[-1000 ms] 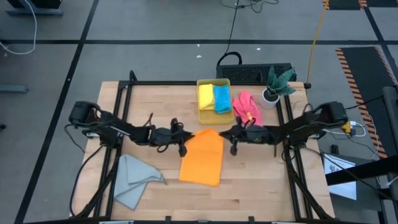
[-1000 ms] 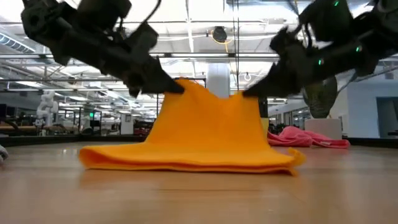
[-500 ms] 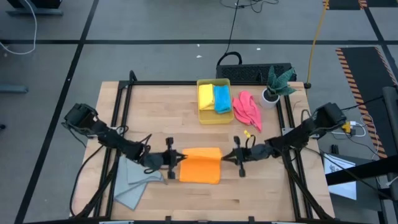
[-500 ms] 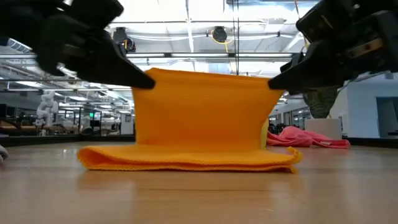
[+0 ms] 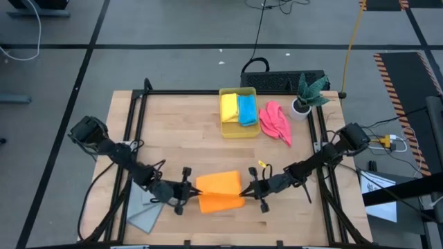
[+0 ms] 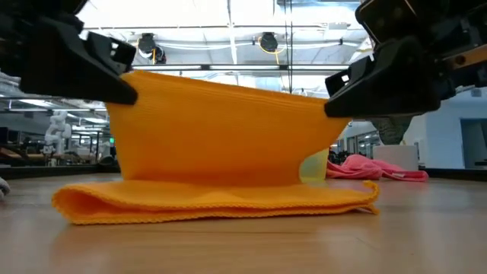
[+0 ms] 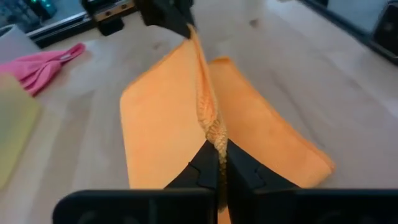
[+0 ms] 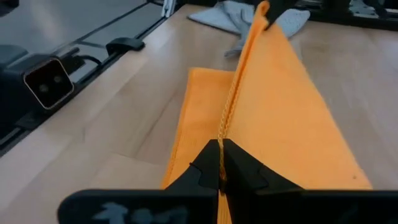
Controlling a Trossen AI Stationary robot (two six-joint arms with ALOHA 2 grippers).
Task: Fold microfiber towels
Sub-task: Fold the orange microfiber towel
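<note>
Your left gripper (image 7: 217, 163) is pinched on the raised edge of the orange towel (image 7: 161, 118), which is stretched to the right gripper (image 7: 180, 25) opposite. The rest lies on the table (image 7: 298, 74). A pink towel (image 7: 40, 62) lies farther off.

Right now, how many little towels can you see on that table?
5. Orange towel at the front, grey towel front-left, yellow towel and blue towel in the bin, pink towel beside it.
</note>
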